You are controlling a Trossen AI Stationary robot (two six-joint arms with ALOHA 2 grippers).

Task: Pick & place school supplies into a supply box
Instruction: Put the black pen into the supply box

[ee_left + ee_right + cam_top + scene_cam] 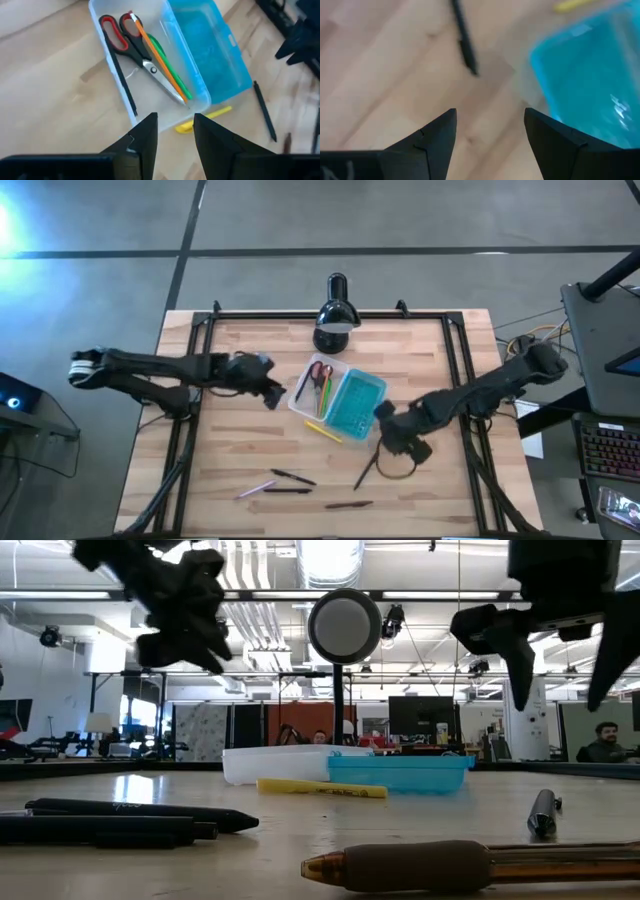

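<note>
The supply box lies open at mid-table: clear tray (318, 385) with the turquoise lid (356, 402) folded out beside it. In the tray (150, 107) lie red-handled scissors (131, 44), an orange pencil (159, 60), a green pen (172, 72) and a dark pen (120, 75). A yellow pen (325, 430) lies on the table against the box's near side. A dark pen (365, 470) lies right of it. My left gripper (272, 391) hovers open, just left of the tray. My right gripper (396, 436) hovers open near the lid's near right corner, above the dark pen (464, 40).
A black desk lamp (335, 315) stands at the far edge behind the box. Near the near edge lie a pink pen (256, 488), two dark pens (292, 478) and a brown pen (348, 504). A black frame (455, 340) runs around the table's sides.
</note>
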